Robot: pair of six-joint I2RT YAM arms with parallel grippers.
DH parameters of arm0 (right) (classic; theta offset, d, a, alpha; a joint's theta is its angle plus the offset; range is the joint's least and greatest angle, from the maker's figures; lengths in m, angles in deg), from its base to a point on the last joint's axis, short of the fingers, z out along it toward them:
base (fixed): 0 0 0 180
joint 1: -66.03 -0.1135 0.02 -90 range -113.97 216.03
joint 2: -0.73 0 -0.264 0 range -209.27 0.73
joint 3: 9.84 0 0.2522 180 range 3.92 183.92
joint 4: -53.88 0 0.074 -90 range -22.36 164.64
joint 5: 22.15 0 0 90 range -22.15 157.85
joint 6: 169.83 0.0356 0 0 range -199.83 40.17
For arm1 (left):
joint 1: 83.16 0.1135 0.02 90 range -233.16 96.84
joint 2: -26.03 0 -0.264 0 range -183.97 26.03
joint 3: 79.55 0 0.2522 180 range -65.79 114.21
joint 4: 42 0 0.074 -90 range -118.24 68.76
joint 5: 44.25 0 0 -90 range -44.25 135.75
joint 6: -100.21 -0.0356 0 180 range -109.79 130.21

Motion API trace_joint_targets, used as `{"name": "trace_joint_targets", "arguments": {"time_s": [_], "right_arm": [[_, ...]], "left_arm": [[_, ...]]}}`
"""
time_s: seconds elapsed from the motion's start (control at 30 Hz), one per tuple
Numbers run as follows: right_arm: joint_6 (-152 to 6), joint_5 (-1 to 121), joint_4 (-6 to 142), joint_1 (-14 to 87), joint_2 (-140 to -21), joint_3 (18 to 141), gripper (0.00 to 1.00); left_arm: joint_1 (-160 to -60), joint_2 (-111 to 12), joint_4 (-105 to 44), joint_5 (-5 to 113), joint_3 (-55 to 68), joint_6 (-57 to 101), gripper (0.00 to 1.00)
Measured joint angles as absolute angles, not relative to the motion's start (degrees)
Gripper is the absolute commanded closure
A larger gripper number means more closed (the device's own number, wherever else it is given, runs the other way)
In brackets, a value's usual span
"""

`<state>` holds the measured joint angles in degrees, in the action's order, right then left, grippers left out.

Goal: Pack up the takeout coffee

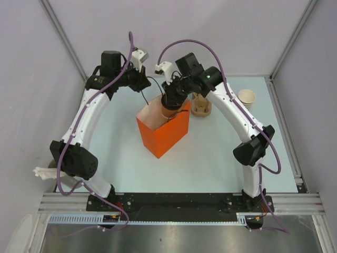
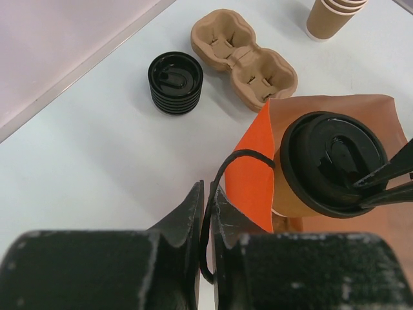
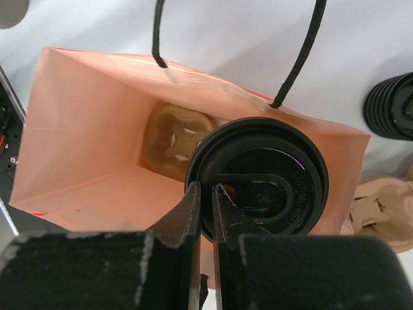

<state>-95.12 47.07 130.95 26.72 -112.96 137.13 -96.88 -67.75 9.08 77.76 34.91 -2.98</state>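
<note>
The right gripper has its two dark fingers pressed nearly together, pinching the raised rim of the round black lid. By that edge grip it carries the takeout coffee, and the small kraft-tan cup hangs below the lid, over the open mouth of the orange bag. Gripping the rim rather than the body probably leaves the cup wall free to slide down between the bag's sides.

The left gripper is likewise closed to a narrow slit, with the thin black cord handle running between its fingers. It appears to draw that side of the bag back and so hold the mouth open and steady for the cup.

The lid is glossy moulded plastic with a sunken centre and embossed lettering. The cup is matt paper, tapering downward. The bag is stiff paper, orange outside and paler peach inside, with creased flat walls. At its bottom lies a tan moulded insert, rough like pulp board, probably a seat for the cup.

On the pale, smooth table beyond the bag stand a ribbed stack of lids, a lumpy brown two-pocket cup carrier and a nested cup stack.
</note>
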Motion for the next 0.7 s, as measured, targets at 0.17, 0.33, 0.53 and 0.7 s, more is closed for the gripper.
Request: {"name": "trace_joint_targets", "arguments": {"time_s": [0.17, 0.33, 0.53, 0.7], "right_arm": [[-94.99, 47.6, 132.4, 26.7, -114.53, 137.17, 1.0], [-94.92, 48.6, 133.01, 26.65, -117.26, 137.44, 1.0], [-95.07, 50.94, 133.64, 26.13, -119.89, 137.44, 1.0], [-95.1, 51.75, 133.47, 25.95, -120.65, 136.56, 1.0]], "left_arm": [[-96.92, -67.75, 8.97, 77.35, 34.43, -2.74, 0.89], [-96.95, -67.73, 8.8, 76.93, 34.37, -2.72, 0.89], [-97.12, -67.73, 8.69, 76.26, 34.37, -2.72, 0.89], [-97.32, -67.73, 8.69, 75.84, 34.37, -2.72, 0.89]]}}
